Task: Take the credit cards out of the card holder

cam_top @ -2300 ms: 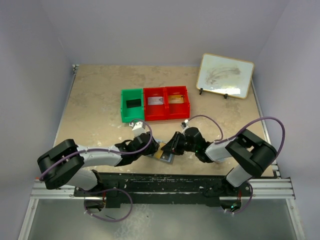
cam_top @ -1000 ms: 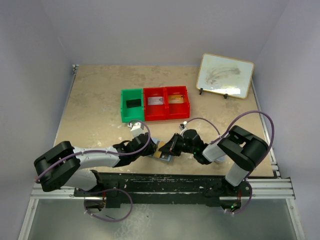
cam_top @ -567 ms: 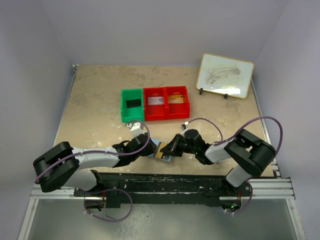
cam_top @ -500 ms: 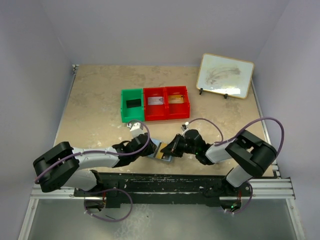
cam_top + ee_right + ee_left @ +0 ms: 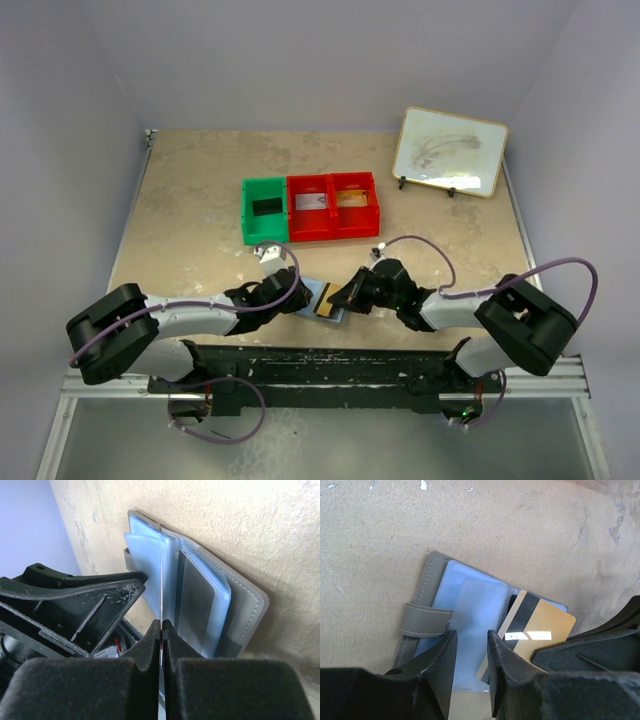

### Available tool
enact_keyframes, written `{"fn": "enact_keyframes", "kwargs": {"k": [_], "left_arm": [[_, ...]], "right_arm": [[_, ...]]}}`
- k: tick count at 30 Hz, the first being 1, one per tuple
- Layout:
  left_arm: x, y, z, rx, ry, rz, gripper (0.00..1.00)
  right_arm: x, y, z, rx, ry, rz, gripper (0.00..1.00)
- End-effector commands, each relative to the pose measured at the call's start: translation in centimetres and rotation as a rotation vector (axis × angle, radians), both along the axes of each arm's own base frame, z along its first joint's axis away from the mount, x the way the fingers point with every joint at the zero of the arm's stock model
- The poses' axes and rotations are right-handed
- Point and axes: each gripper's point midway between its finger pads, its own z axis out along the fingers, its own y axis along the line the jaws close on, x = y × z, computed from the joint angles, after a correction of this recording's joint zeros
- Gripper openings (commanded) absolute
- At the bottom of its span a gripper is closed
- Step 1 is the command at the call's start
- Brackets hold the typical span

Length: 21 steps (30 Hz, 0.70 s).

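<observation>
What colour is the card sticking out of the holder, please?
The card is gold, black-striped; left wrist view.

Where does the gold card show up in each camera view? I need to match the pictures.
Top external: gold card is low centre, between the two arms' tips.
Left wrist: right of centre, dark stripe showing.
Right wrist: apparently the thin pale edge-on line at centre, pinched by the right gripper.
Shared landmark: the grey card holder beneath it.
</observation>
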Motion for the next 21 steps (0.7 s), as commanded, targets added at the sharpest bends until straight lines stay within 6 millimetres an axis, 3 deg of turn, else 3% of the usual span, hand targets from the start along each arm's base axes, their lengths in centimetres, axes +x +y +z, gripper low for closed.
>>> {"fn": "enact_keyframes", "kwargs": {"k": [1, 12, 16, 21], "left_arm": [[0.6, -0.2, 0.9, -0.020, -0.022, 0.022, 0.28], [1.0, 0.4, 3.2, -0.049, -0.079, 0.048, 0.29], [0.7, 0.4, 4.3, -0.087, -0.113, 0.013, 0.46], [0.3, 1.6, 5.0, -0.052, -0.135, 0.007, 0.58]], "right_arm": [[1.1, -0.9, 0.7, -0.058, -0.062, -0.039, 0.00], [2.6, -1.4, 4.3, -0.085, -0.310, -0.006, 0.00], [3.4, -2.2, 5.5, -0.112, -0.420, -0.024, 0.00], [5.3, -4.1, 7.6, -0.274, -0.598, -0.035, 0.00]]}}
